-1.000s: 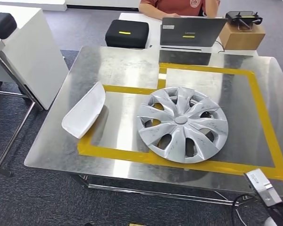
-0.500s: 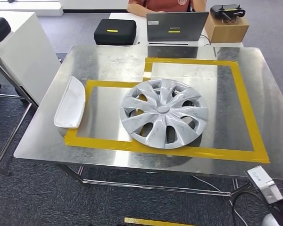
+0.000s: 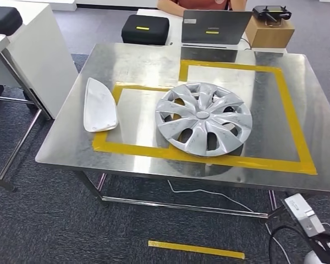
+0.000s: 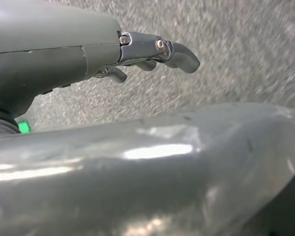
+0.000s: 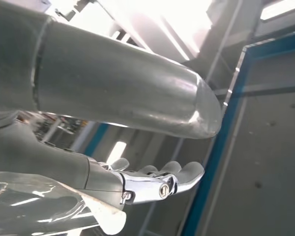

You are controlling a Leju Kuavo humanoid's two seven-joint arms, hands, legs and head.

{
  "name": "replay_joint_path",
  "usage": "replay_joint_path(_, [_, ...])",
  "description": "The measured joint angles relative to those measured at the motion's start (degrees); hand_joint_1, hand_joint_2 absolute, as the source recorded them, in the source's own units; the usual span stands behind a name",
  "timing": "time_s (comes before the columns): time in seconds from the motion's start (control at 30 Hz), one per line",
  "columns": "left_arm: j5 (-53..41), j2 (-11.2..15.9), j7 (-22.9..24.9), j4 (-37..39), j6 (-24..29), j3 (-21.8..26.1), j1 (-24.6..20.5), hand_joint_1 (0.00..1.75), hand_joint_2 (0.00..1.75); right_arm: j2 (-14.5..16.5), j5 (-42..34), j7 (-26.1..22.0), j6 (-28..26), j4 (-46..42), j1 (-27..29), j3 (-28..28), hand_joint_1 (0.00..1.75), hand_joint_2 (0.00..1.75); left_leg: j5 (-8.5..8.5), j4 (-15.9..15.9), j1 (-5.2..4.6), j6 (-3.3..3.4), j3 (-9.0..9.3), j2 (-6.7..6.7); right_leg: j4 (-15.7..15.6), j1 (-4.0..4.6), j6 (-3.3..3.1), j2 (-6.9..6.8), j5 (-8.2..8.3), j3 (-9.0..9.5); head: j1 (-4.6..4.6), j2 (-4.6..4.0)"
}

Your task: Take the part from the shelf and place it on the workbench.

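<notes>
On the steel workbench [image 3: 72, 137] ahead of the robot, two parts lie flat: a silver wheel cover [image 3: 204, 118] sitting inside the yellow tape outline [image 3: 287, 118], and a white curved panel [image 3: 99, 104] at the outline's near-left corner, half over the tape. Which of them is the part the task means I can't say, but both look set down on the bench, so the job seems done or close to it. Beyond the bench, a black case [image 3: 146, 28], a laptop [image 3: 215, 26] and a cardboard box [image 3: 270, 32] sit on another table, and a person is seated behind the laptop.

The left hand [image 4: 153, 49] hangs over grey carpet, fingers stretched out and a little apart, holding nothing. The right hand [image 5: 157, 183] is also loosely open, its fingers extended together; something pale shows at the palm's edge, and I can't tell whether it belongs to the hand or not.

What worries me from here is the panel. It lies near the bench's left edge, and if the robot swings an arm or turns close by, a brush could slide it off the smooth metal. The wheel cover overlaps the near strip of tape, so if placement has to be inside the outline, it may count as slightly out. Cables [image 3: 279, 236] trail on the floor by the robot's right side, a snag risk if it steps that way.
</notes>
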Motion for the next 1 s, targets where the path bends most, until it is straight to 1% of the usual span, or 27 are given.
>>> replay_joint_path(0.03, [-0.1,0.0,0.1,0.0,0.0,0.1,0.0,0.0,0.0,0.0,0.0,0.2,0.0,0.2,0.0,0.0,0.0,0.0,0.62,0.1,-0.04,-0.06,-0.91,0.04,0.0,0.02,-0.02,-0.01,1.02,1.21,0.01,0.0])
replay_joint_path(0.07, [-0.2,-0.1,0.2,0.0,0.0,0.1,0.0,0.0,0.0,-0.1,0.0,0.2,0.0,0.4,0.1,0.0,0.0,0.0,1.2,0.2,-0.05,-0.16,-1.76,0.05,-1.8,0.03,-0.07,-0.03,2.6,3.34,-0.01,0.0])
replay_joint_path(0.1, [-0.2,-0.1,0.3,0.0,0.0,0.2,0.0,0.0,0.0,-0.1,0.0,0.0,0.0,0.5,0.1,0.0,0.0,0.0,1.74,0.4,-0.05,-0.3,-2.46,0.06,-5.4,0.04,-0.17,-0.09,3.75,6.44,-0.01,0.0])
replay_joint_path(0.13, [-0.3,-0.2,0.4,0.0,0.0,0.2,0.0,0.0,0.0,-0.1,0.0,-0.2,0.0,0.6,0.1,0.0,0.0,0.0,2.2,0.6,-0.11,-0.52,-3.05,0.03,-10.0,0.13,-0.32,-0.15,4.02,10.07,0.0,0.0])
replay_joint_path(0.17, [-0.3,-0.2,0.4,0.0,0.0,0.2,0.0,0.0,0.0,-0.1,0.0,-0.4,0.0,0.7,0.1,0.0,0.0,0.0,2.65,0.8,-0.15,-0.79,-3.45,0.01,-14.2,0.23,-0.57,-0.22,3.6,13.14,-0.06,0.0])
replay_joint_path(0.2, [-0.3,-0.3,0.4,0.0,0.0,0.3,0.1,0.0,0.0,-0.1,0.0,-0.5,0.0,0.8,0.2,0.0,0.0,0.0,3.08,1.0,-0.13,-1.11,-3.66,0.0,-17.1,0.38,-0.87,-0.24,2.91,15.09,-0.07,0.0])
replay_joint_path(0.23, [-0.3,-0.3,0.4,0.0,0.0,0.4,0.1,0.0,0.0,-0.1,0.0,-0.5,0.0,0.9,0.4,0.0,0.0,0.0,3.5,1.1,-0.08,-1.46,-3.79,0.0,-18.6,0.59,-1.2,-0.22,2.44,15.83,-0.11,0.0])
replay_joint_path(0.27, [-0.4,-0.3,0.4,0.0,0.0,0.6,0.1,0.0,0.0,-0.1,0.0,0.0,0.0,1.1,0.7,0.0,0.0,0.0,3.91,1.0,0.02,-1.82,-3.85,0.0,-18.8,0.66,-1.65,-0.24,2.57,15.54,-0.13,0.0])
replay_joint_path(0.3, [-0.4,-0.3,0.5,0.0,0.1,0.7,0.1,0.0,0.0,-0.1,0.0,0.8,0.0,1.3,1.1,0.2,0.0,0.0,3.67,1.2,0.17,-2.16,-4.0,-0.07,-18.8,0.68,-2.05,-0.32,2.99,15.05,-0.11,0.0])
replay_joint_path(0.33, [-0.5,-0.3,0.5,0.0,0.1,0.9,0.2,0.0,0.0,-0.1,0.0,1.9,0.0,1.7,1.6,0.4,0.0,0.0,2.36,2.1,0.28,-2.51,-4.28,-0.18,-18.8,0.65,-2.53,-0.44,3.49,14.65,-0.17,0.0])
replay_joint_path(0.37, [-0.5,-0.3,0.5,0.1,0.1,1.1,0.3,0.0,0.0,0.0,0.0,3.1,0.0,2.2,2.1,0.8,0.0,0.0,0.02,3.9,0.4,-2.83,-4.73,-0.29,-18.9,0.57,-2.97,-0.56,4.1,14.15,-0.24,0.0])
replay_joint_path(0.43, [-0.6,-0.3,0.6,0.1,0.2,1.3,0.4,0.0,0.0,0.0,-0.3,7.4,0.0,4.5,3.2,1.8,0.0,0.0,-6.09,10.5,0.68,-3.37,-5.94,-0.42,-18.8,0.6,-3.44,-0.63,5.27,12.94,-0.36,0.0])
replay_joint_path(0.47, [-0.6,-0.4,0.6,0.1,0.3,1.5,0.4,0.0,0.0,-0.2,-0.9,10.5,0.0,6.3,3.9,2.7,0.0,0.0,-7.97,14.0,0.82,-3.58,-6.34,-0.44,-18.7,0.64,-3.46,-0.64,5.86,12.32,-0.37,0.0])
replay_joint_path(0.5, [-0.7,-0.4,0.6,0.1,0.4,1.6,0.4,0.0,0.0,-0.5,-2.0,14.1,0.0,8.5,4.6,3.8,0.0,0.0,-8.45,16.4,0.96,-3.74,-6.27,-0.46,-18.5,0.67,-3.37,-0.66,6.42,11.59,-0.36,0.0])
replay_joint_path(0.53, [-0.7,-0.5,0.6,0.1,0.5,1.6,0.4,0.0,0.0,-0.9,-3.8,17.1,0.1,10.7,5.4,4.8,0.0,0.0,-7.64,17.1,1.1,-3.85,-5.49,-0.47,-18.2,0.69,-3.25,-0.67,6.94,10.81,-0.38,0.0])
replay_joint_path(0.57, [-0.8,-0.5,0.6,0.1,0.7,1.7,0.4,0.0,0.0,-1.3,-6.1,19.2,0.2,13.0,6.1,5.7,0.0,0.0,-6.09,15.6,1.23,-3.9,-3.82,-0.47,-17.9,0.66,-3.08,-0.67,7.38,10.0,-0.37,0.0])
replay_joint_path(0.6, [-0.9,-0.5,0.6,0.1,0.9,1.8,0.4,0.0,0.0,-1.7,-8.6,20.6,0.3,15.3,6.6,6.3,0.0,0.0,-4.53,12.2,1.34,-3.9,-1.28,-0.5,-17.5,0.61,-2.87,-0.65,7.74,9.19,-0.39,0.0])
replay_joint_path(0.63, [-1.0,-0.5,0.6,0.1,1.1,1.9,0.4,0.0,0.0,-1.9,-11.2,21.3,0.5,17.9,7.0,6.6,0.0,0.0,-3.85,8.0,1.37,-3.82,1.56,-0.64,-17.1,0.6,-2.59,-0.64,8.04,8.47,-0.42,0.0])
replay_joint_path(0.67, [-1.1,-0.6,0.6,0.1,1.3,2.1,0.4,0.0,0.0,-2.1,-13.7,21.7,0.8,20.6,7.4,6.7,0.0,0.0,-3.76,4.1,1.33,-3.66,3.94,-0.8,-16.8,0.61,-2.26,-0.63,8.34,7.92,-0.39,0.0])
replay_joint_path(0.7, [-1.2,-0.6,0.6,0.1,1.4,2.2,0.4,0.0,0.0,-2.2,-16.1,21.8,1.2,23.4,7.6,6.7,0.0,0.0,-4.04,1.4,1.23,-3.45,5.43,-0.96,-16.6,0.6,-1.9,-0.65,8.71,7.49,-0.4,0.0])
replay_joint_path(0.73, [-1.3,-0.7,0.6,0.1,1.5,2.4,0.5,0.0,0.0,-2.3,-18.2,21.8,1.7,26.3,7.8,6.7,0.0,0.0,-4.44,0.1,1.06,-3.2,5.91,-1.08,-16.5,0.57,-1.5,-0.68,9.15,7.12,-0.41,0.0])
replay_joint_path(0.8, [-1.3,-0.9,0.8,0.1,1.8,2.7,0.5,0.0,0.0,-2.4,-21.6,21.7,3.3,32.0,7.8,6.3,0.0,0.0,-3.87,-0.5,0.96,-2.24,5.2,-0.92,-16.6,0.43,-0.73,-0.65,9.8,6.55,-0.4,0.0])
replay_joint_path(0.83, [-1.4,-0.9,0.8,0.1,2.0,2.8,0.6,0.0,0.0,-2.5,-23.1,21.6,3.9,35.4,7.8,5.8,0.0,0.0,-3.31,-0.8,0.97,-1.57,4.68,-0.78,-16.2,0.38,-0.42,-0.56,9.09,6.0,-0.33,0.0])
replay_joint_path(0.87, [-1.5,-0.9,0.9,0.2,2.1,2.9,0.6,0.0,0.0,-2.6,-24.5,21.3,4.2,39.1,7.6,5.3,0.0,0.0,-2.61,-1.1,1.0,-0.85,4.04,-0.64,-14.9,0.36,-0.21,-0.45,7.42,5.29,-0.18,0.0])
replay_joint_path(0.9, [-1.6,-1.0,0.9,0.2,2.2,3.0,0.6,0.0,0.0,-2.7,-25.8,20.8,4.2,42.6,7.5,4.7,0.0,0.0,-1.92,-1.3,0.97,-0.3,3.35,-0.52,-12.6,0.32,-0.09,-0.34,4.93,4.37,-0.05,0.0])
replay_joint_path(0.97, [-1.8,-1.0,0.9,0.2,2.3,3.1,0.6,0.0,0.0,-2.9,-27.9,19.2,3.5,49.7,6.9,3.7,0.0,0.0,-0.59,-1.2,0.61,0.18,1.7,-0.47,-5.3,0.32,0.08,-0.2,-0.22,2.43,0.14,0.0])
replay_joint_path(1.0, [-1.9,-1.0,0.9,0.2,2.3,3.1,0.6,0.0,0.0,-3.0,-28.9,18.4,3.1,53.7,6.2,2.9,0.0,0.0,0.09,-1.2,0.43,0.23,0.83,-0.38,-2.2,0.33,0.13,-0.17,-1.39,1.97,0.15,0.0])
